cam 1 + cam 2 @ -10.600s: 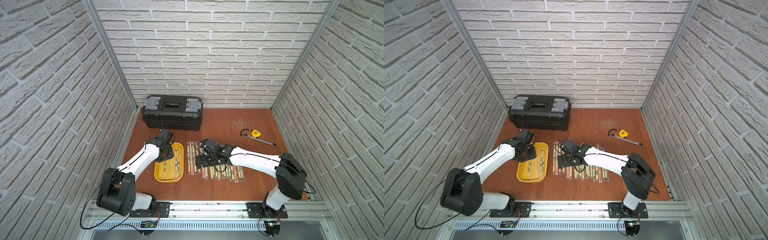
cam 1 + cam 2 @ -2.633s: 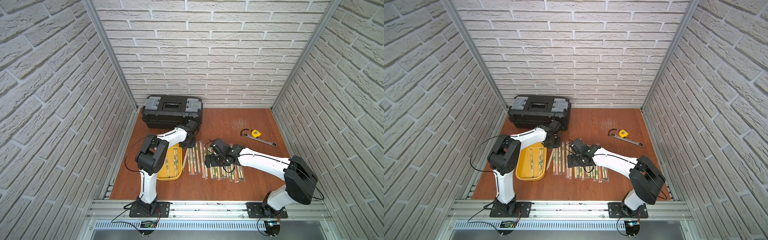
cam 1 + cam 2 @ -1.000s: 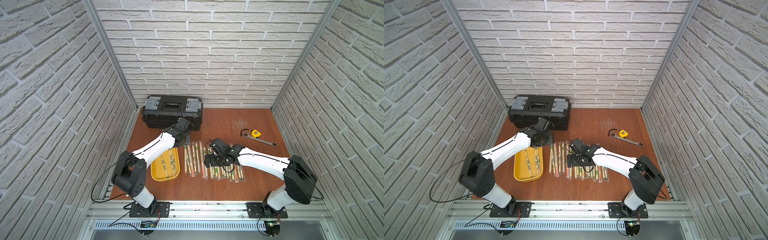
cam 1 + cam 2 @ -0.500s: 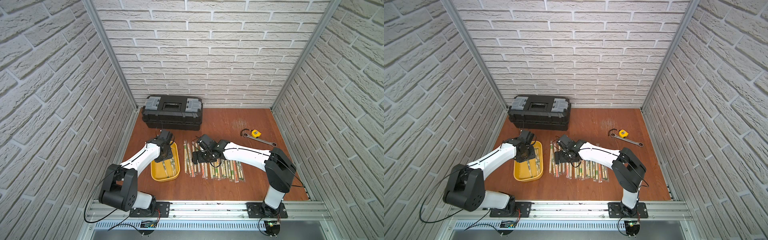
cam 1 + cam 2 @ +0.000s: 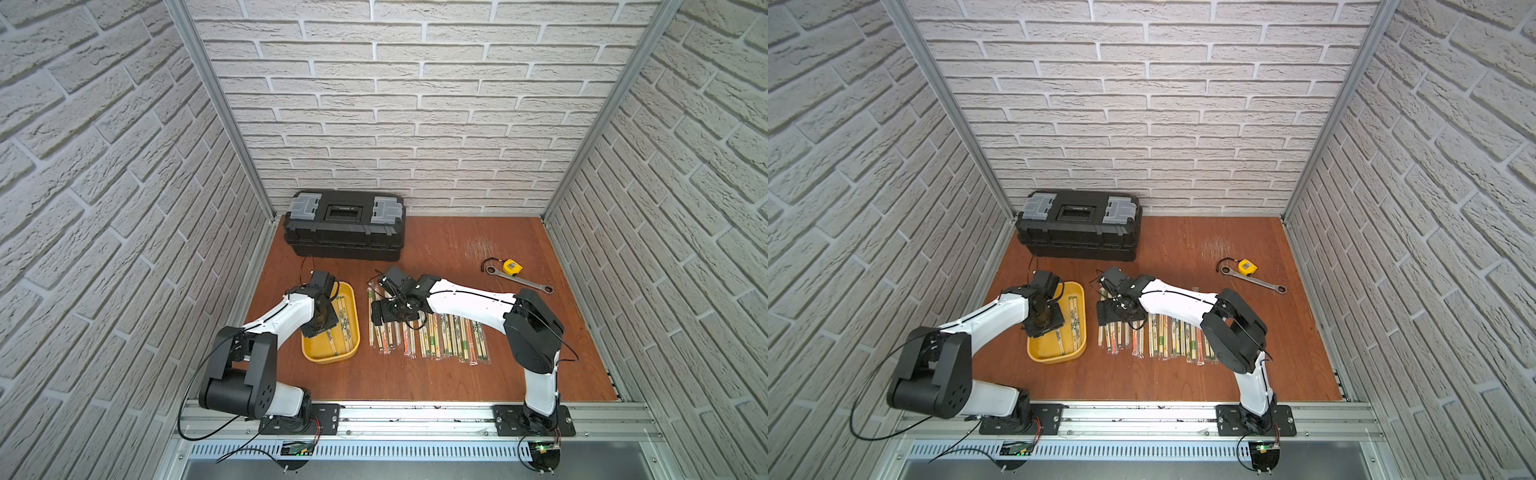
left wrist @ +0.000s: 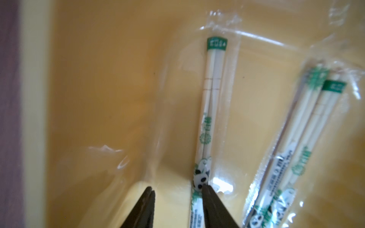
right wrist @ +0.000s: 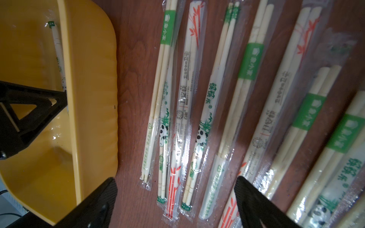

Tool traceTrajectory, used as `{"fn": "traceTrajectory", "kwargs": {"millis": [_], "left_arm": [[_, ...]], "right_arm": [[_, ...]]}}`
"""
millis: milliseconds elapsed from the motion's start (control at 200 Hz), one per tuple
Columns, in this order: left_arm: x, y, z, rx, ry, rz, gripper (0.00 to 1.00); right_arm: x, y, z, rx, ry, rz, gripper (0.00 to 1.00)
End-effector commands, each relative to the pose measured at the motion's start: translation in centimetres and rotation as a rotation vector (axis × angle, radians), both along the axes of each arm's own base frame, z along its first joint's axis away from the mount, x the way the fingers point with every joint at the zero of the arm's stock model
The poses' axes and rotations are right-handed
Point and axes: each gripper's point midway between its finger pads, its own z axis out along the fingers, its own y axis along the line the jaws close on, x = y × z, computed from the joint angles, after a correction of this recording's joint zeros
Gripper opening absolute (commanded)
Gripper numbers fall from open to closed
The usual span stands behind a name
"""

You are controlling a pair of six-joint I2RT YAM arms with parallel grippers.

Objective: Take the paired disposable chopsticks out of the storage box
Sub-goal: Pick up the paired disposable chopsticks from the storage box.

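The left gripper [image 6: 177,187], half open and empty, is touching the paired disposable chopsticks [image 6: 212,79] in the storage box [image 6: 98,98] with one finger; the right gripper [image 7: 175,178] is hovering wide open.

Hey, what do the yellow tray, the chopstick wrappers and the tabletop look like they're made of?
Yellow tray: likely moulded plastic, smooth, faintly glossy, rounded corners.
Chopstick wrappers: thin clear plastic film; it glints and crinkles.
Tabletop: reddish-brown wood or wood-look laminate; grain shows.
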Motion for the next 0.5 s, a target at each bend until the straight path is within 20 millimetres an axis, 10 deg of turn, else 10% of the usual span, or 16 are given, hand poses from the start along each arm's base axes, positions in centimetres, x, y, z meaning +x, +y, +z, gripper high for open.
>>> {"fn": "traceTrajectory", "kwargs": {"millis": [0,495], "left_arm": [[0.4,-0.4,-1.0,-0.049,-0.006,0.025,0.39],[0.8,0.1,-1.6,-0.083,-0.014,0.043,0.27]], "right_arm": [[-0.5,0.6,-0.9,-0.035,0.025,0.016,0.93],[-2.0,5.3,-1.7,-0.019,0.054,0.089,0.92]]}}
